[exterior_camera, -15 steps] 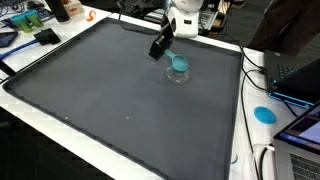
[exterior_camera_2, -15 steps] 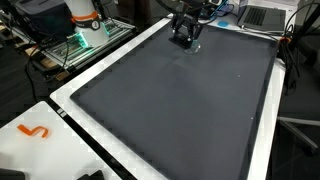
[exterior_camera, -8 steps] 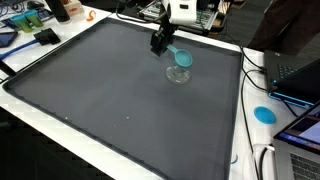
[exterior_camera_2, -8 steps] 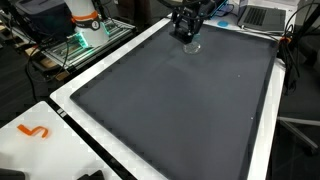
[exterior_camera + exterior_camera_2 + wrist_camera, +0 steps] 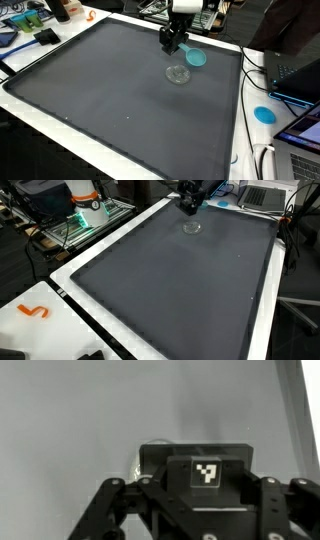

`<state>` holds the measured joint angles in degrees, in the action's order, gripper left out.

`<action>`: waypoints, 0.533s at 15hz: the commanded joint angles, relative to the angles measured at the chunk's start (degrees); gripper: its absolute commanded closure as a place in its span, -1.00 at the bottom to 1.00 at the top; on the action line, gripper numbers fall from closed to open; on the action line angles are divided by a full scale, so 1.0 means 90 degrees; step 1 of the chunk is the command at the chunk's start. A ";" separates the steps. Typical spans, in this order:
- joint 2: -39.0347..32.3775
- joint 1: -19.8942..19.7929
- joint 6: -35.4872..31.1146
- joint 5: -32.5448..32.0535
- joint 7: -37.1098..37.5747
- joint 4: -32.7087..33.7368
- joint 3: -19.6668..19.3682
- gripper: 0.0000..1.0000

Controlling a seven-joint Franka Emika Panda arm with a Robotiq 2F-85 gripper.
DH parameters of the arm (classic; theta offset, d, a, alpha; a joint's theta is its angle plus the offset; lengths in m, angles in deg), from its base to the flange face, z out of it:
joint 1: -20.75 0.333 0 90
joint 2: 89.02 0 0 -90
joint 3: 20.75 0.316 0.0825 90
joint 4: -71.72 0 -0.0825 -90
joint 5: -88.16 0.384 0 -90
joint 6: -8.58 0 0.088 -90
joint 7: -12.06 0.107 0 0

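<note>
In an exterior view my gripper [image 5: 173,40] hangs above the far part of the dark mat [image 5: 110,100], shut on a blue, spoon-like object [image 5: 196,57] that sticks out to one side. A small clear glass dish [image 5: 178,74] sits on the mat just below, apart from the blue object. In the exterior view from the opposite end, the gripper [image 5: 190,200] hovers over the dish [image 5: 191,226]. In the wrist view the gripper body with a black-and-white marker [image 5: 207,472] blocks the fingertips. Only a sliver of the dish rim [image 5: 150,450] shows.
A white rim [image 5: 240,110] borders the mat. A blue disc [image 5: 264,113] lies on the white surface beside laptops and cables [image 5: 295,75]. Tools and boxes [image 5: 35,25] crowd one far corner. An orange hook [image 5: 35,312] lies on the white surface.
The gripper has risen and swung sideways with the blue object, lifting it off the clear dish. The dish stays where it was.
</note>
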<state>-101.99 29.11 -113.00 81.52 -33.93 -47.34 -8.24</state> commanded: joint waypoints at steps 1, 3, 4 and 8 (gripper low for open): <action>0.0320 0.0065 -0.0417 0.0345 0.0586 -0.0291 0.0072 0.38; 0.0388 0.0134 -0.0659 0.0331 0.1050 -0.0319 0.0094 0.38; 0.0415 0.0194 -0.0801 0.0228 0.1378 -0.0327 0.0094 0.38; 0.0444 0.0443 -0.1151 -0.0196 0.2735 -0.0297 0.0090 0.38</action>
<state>-99.81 31.54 -121.11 82.47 -17.33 -48.16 -7.34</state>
